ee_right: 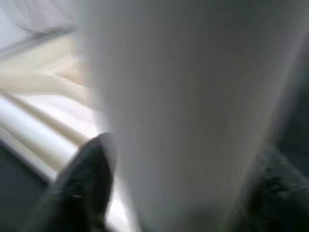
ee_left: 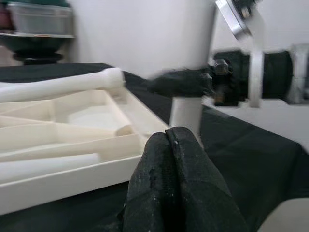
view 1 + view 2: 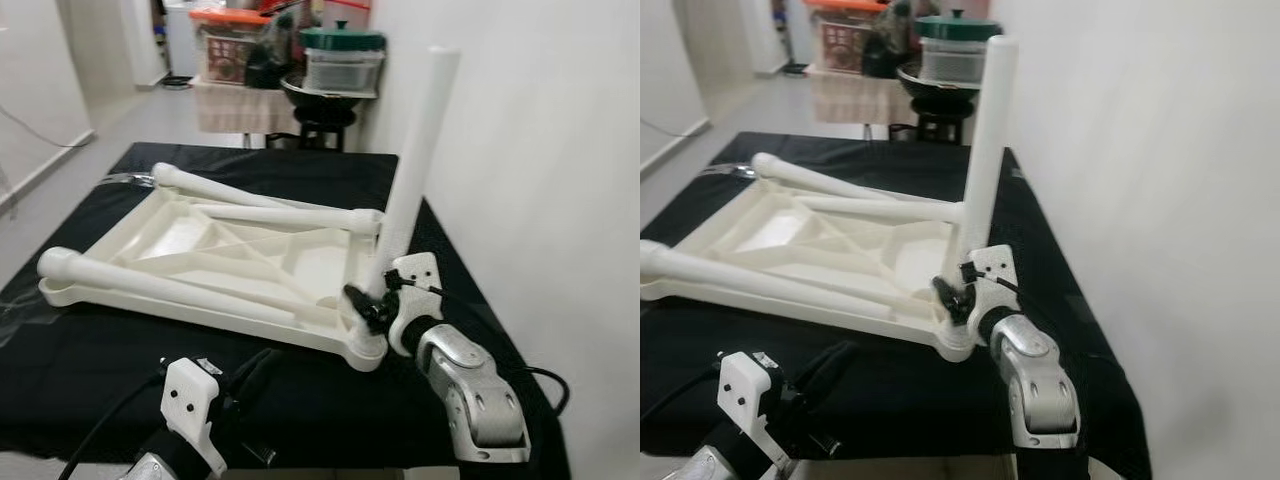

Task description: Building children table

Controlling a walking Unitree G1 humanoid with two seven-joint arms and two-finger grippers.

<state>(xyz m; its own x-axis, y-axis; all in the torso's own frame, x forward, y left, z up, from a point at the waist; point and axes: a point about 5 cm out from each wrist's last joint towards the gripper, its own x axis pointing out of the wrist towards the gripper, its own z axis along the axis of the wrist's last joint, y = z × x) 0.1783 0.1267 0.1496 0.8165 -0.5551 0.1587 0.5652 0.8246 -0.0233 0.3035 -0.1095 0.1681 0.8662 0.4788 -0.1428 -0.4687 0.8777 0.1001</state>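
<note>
standing upright, the table leg (image 3: pixel 415 160) sits clasped in the right claw (image 3: pixel 377 303).

Wall (image 3: pixel 530 150): plain white, right of frame
Floor (image 3: pixel 130 125): pale, upper left
Worktop (image 3: pixel 300 390): black cloth cover
Shelf (image 3: pixel 250 100): cluttered, top centre

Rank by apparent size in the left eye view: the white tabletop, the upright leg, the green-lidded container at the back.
1. white tabletop, largest.
2. upright leg, held by the right gripper.
3. green-lidded container, smallest, though it stands farthest from the camera.
</note>
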